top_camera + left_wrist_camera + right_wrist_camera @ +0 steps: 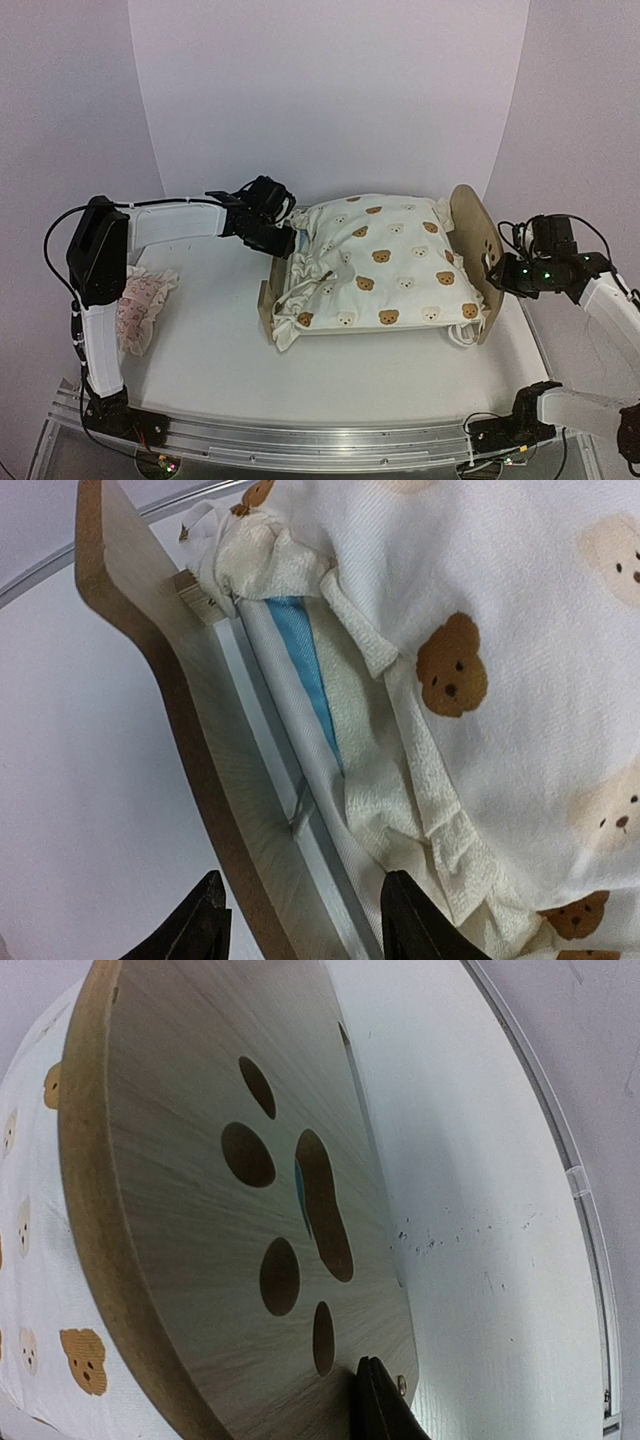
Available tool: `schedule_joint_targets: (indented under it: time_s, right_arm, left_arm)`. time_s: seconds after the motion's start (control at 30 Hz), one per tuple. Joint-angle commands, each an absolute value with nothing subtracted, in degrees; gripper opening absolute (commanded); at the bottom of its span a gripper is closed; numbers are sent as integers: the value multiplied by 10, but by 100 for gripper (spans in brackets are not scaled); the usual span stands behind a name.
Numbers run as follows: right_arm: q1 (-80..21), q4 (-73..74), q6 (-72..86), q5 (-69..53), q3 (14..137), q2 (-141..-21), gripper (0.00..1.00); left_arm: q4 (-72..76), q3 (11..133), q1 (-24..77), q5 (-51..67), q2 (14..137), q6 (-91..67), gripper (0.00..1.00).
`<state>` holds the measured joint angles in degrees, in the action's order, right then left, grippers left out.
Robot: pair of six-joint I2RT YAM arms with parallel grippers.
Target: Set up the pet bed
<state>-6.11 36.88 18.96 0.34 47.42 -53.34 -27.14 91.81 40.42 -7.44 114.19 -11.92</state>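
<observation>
The pet bed [470, 230] stands in the middle of the table, rounded headboard on the right, low footboard [268, 297] on the left. The cream bear-print quilt [380, 260] covers its top. My left gripper [284, 241] is open at the footboard's far end. In the left wrist view its fingers [208, 922] straddle the footboard's edge [200, 730], beside the striped mattress [300, 660] and the quilt [500, 630]. My right gripper [492, 272] is slightly open, its tip [385, 1405] against the outer face of the headboard [180, 1220], below the paw cut-outs.
A small pinkish ruffled pillow [140, 305] lies at the table's left edge beside the left arm. A white backdrop stands behind the bed. A metal rail [320, 440] runs along the near edge between the arm bases.
</observation>
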Motion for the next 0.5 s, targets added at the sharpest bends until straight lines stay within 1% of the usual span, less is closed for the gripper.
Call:
schedule_joint_targets:
  time_s: [0.0, 0.07, 0.1, 0.23, 0.33, 0.4, 0.47]
  right_arm:
    - [-53, 430, 371, -105, 469, -523, 26]
    - [-53, 434, 365, -103, 482, -523, 33]
    - [-53, 439, 360, -101, 492, -525, 38]
    - [-53, 466, 327, -78, 552, -543, 65]
    - [-53, 481, 304, -58, 594, -553, 82]
    - [-53, 498, 290, -43, 634, -563, 88]
    - [-53, 523, 283, -31, 679, -574, 91]
  left_arm:
    - [-288, 903, 401, -71, 1069, -119, 53]
    - [-295, 899, 401, -71, 1044, -120, 55]
    - [-299, 897, 401, -71, 1032, -119, 56]
    - [-323, 883, 401, -71, 984, -118, 62]
    - [-330, 848, 401, -73, 941, -124, 67]
    - [-330, 813, 401, -82, 909, -129, 72]
    - [-334, 784, 401, -92, 876, -137, 77]
